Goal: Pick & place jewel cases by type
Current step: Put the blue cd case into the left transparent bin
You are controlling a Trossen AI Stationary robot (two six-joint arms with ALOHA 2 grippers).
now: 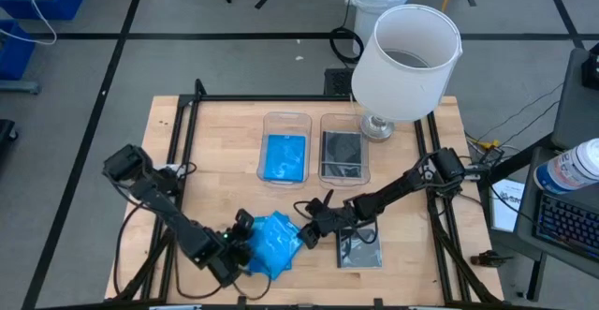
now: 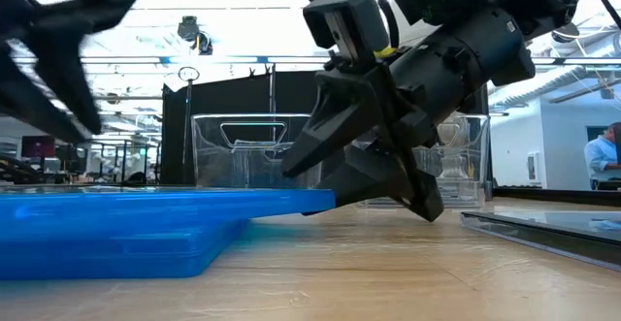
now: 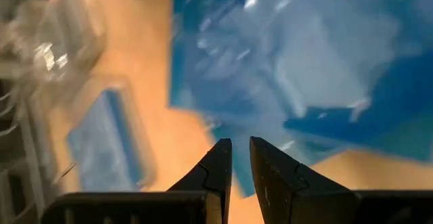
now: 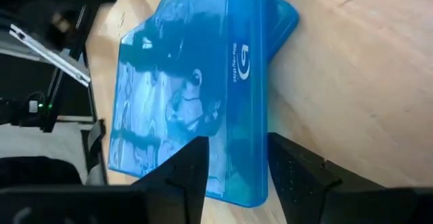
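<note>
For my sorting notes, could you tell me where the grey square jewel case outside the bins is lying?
In the high view the grey square jewel case lies flat on the table's front right, just beside the right claw.

Overhead, table-level, 2 wrist cams

A: Where is there open room on the wooden table [image 1: 215,137]?

B: The far left part is bare wood, and so is the strip between the two clear bins and the near items.

A: What blocks the middle?

B: Two clear bins sit side by side: the left bin [image 1: 285,147] holds a blue case, the right bin [image 1: 343,148] a dark one. A white lamp [image 1: 404,62] overhangs the far right corner, just beside the right bin.

A: And the near edge?

B: A stack of blue cases [image 1: 276,243] lies between both arms. The left gripper [image 1: 238,250] is above its left side; the right gripper [image 1: 307,236] is at its right edge, fingers apart. A grey square case [image 1: 359,248] lies flat just right of that.
</note>
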